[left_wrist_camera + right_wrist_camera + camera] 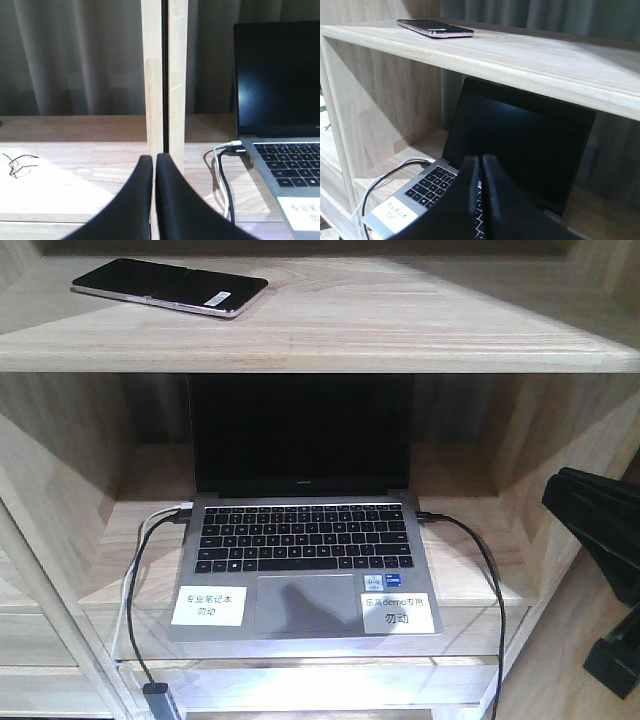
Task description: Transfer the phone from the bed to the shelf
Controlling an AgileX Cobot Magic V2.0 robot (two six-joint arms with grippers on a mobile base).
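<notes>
Clenched, empty left gripper (154,159) and right gripper (481,160) at lower frame; phone (170,286) flat on the shelf (400,330), upper left, above laptop (303,530).

Smooth matte-black curved fingers (145,200) on each pincer, tapering to narrow rounded tips.

We count one phone (170,287), lying near the left edge of the top board of one of two side-by-side shelves. One laptop (303,530) sits on the board below. We see two white labels (208,606) at its front corners and three cables (135,580): two left, one right.
</notes>
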